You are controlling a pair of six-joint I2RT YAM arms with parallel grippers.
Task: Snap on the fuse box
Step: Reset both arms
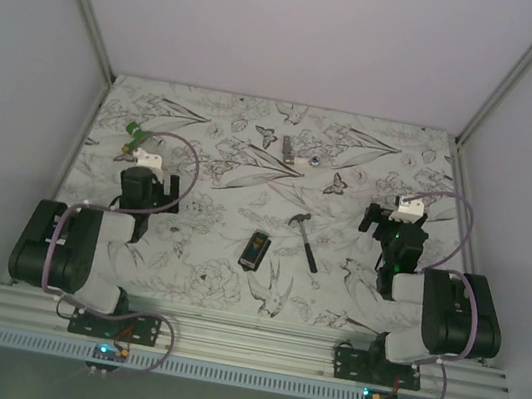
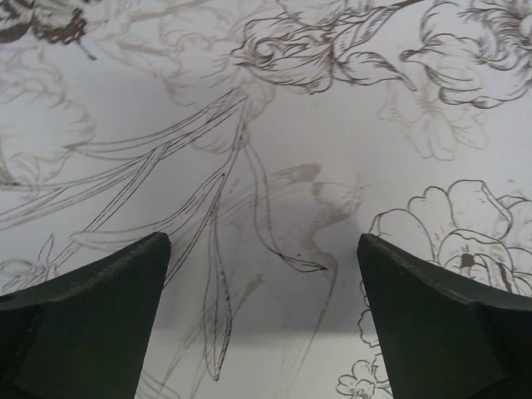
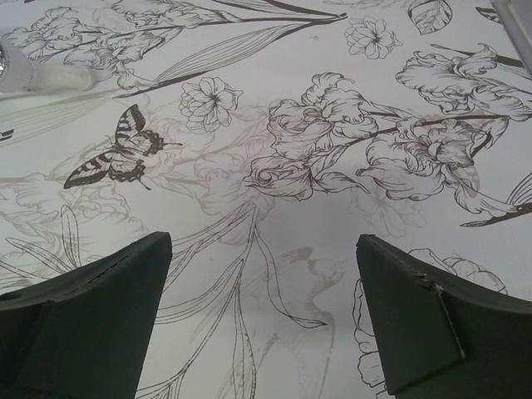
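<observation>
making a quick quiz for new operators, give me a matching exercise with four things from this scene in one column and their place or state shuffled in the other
Things:
1. fuse box
2. hammer
3. grey metal piece
4. left gripper

Places or states:
A. on the far part of the table, beyond the other two items
B. open, holding nothing
C. mid-table, just left of a black handle
D. lying slanted, head toward the far side

Pairs: 1-C, 2-D, 3-A, 4-B
</observation>
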